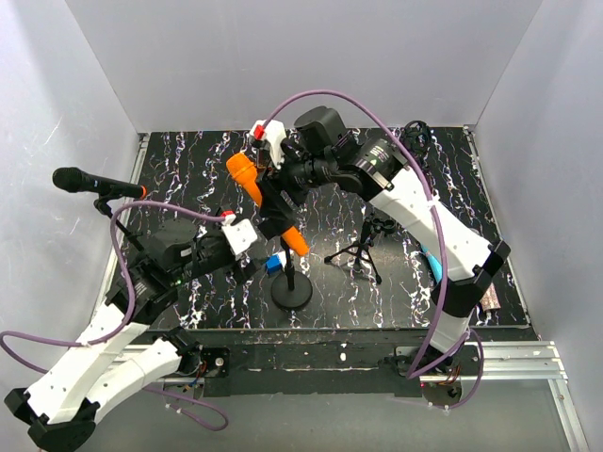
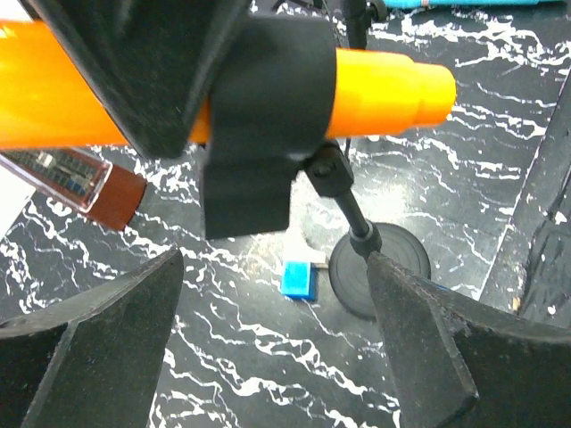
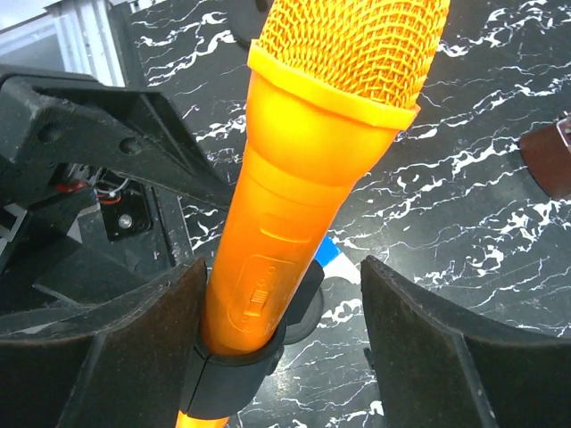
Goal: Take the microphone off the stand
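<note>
Two open grippers at one orange mic.
The mic [image 3: 303, 178] sat tilted in the stand's [image 1: 291, 294] clip [image 2: 268, 98]. The right gripper [image 3: 281, 267] straddled it, jaws wide; the left gripper [image 2: 275, 259] gaped nearby, empty. The mic's small panel held a slide switch.

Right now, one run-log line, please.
orange microphone: in stand clip | right gripper: open, astride it | left gripper: open | removal: pending

In the clip atop the stand [image 1: 291, 294]: microphone [image 3: 294, 223], tilted, head up, behind and left of the stand's base. Just left of that base: small block [image 2: 299, 279]. Right of the stand: tripod [image 1: 363, 247]. Far left of it: second microphone [image 1: 85, 181]. Above the stand, astride the clipped microphone: right gripper [image 3: 281, 267]. Left of the stand: left gripper [image 2: 275, 259].
</note>
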Action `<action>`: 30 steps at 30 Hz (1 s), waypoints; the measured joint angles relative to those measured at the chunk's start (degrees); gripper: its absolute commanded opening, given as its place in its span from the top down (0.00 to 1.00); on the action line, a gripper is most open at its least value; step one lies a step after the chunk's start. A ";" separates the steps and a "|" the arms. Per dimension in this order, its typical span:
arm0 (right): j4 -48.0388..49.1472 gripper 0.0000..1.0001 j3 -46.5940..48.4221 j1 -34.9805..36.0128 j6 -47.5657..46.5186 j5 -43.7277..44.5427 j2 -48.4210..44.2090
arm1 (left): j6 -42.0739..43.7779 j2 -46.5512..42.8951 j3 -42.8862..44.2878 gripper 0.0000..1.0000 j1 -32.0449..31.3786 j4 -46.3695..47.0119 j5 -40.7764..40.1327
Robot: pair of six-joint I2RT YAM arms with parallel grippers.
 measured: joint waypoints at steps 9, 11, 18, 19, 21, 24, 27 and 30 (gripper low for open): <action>-0.83 0.77 3.43 0.94 1.66 -1.75 2.56 | -1.14 -5.35 -0.02 0.16 -0.26 -7.54 -1.33; -1.81 0.85 4.98 0.39 0.33 -4.68 3.87 | -2.12 -5.66 -0.02 0.15 -0.26 -7.34 -1.31; 2.03 0.99 -4.15 -5.68 -6.47 -19.08 -0.70 | -5.35 -4.17 -2.69 0.17 -0.24 -1.57 -2.19; 4.42 0.99 -7.93 -7.08 -6.80 -21.77 -2.89 | -5.84 -4.46 -4.04 0.18 -0.24 -0.15 -2.38; 9.62 0.99 -15.50 -10.43 -7.17 -27.19 -7.56 | -6.71 -4.83 -6.60 0.17 -0.09 1.97 -2.12; 14.23 0.99 -22.53 -15.21 -8.13 -33.81 -12.41 | -7.96 -3.67 -8.61 0.15 0.52 6.16 0.50; 14.08 0.99 -23.30 -17.22 -10.75 -38.10 -12.74 | -8.61 0.00 -8.61 0.08 0.66 13.03 2.84; 11.96 0.99 -22.16 -17.44 -14.25 -42.01 -11.50 | -8.68 4.48 -8.63 0.02 0.79 19.71 5.27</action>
